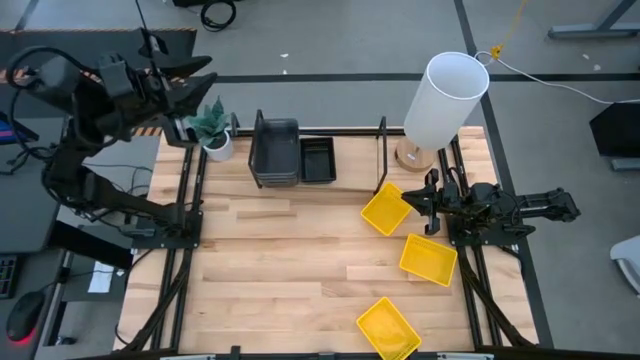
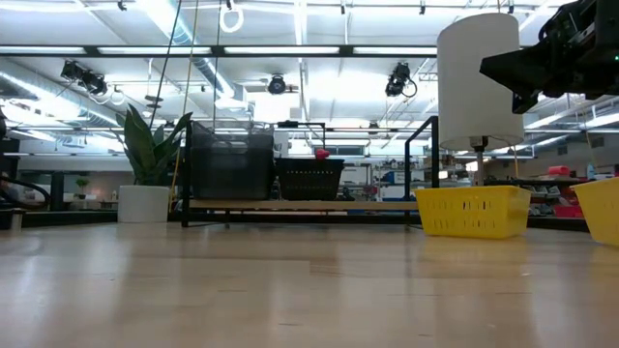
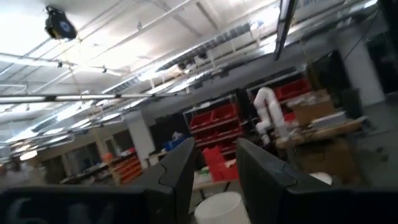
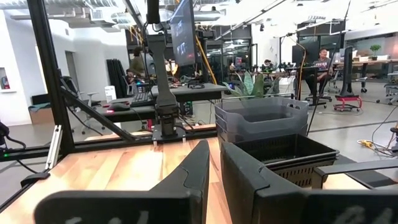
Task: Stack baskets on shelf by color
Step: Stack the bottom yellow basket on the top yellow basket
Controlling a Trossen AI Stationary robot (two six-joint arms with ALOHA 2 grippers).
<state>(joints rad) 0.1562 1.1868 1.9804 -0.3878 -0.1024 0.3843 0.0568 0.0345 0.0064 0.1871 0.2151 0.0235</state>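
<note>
The black wire shelf (image 1: 384, 150) stands at the table's far edge. On it a stack of dark grey baskets (image 1: 275, 150) sits at its left end, with black mesh baskets (image 1: 318, 160) beside them. Three yellow baskets lie on the table to the right: one (image 1: 385, 210) near the shelf, one (image 1: 428, 258) nearer, one (image 1: 388, 328) at the near edge. My right gripper (image 1: 415, 198) hovers shut above the table, just right of the far yellow basket and pointing left toward the shelf. My left gripper (image 1: 205, 78) is raised beyond the far left corner, open.
A tall white cylinder (image 1: 445, 95) stands at the shelf's right end, and a potted plant (image 1: 213, 125) at its left end. The shelf's right third (image 1: 355, 165) is bare. Bare wood (image 1: 270, 270) stretches over the table's middle and left. Black arm frames line both side edges.
</note>
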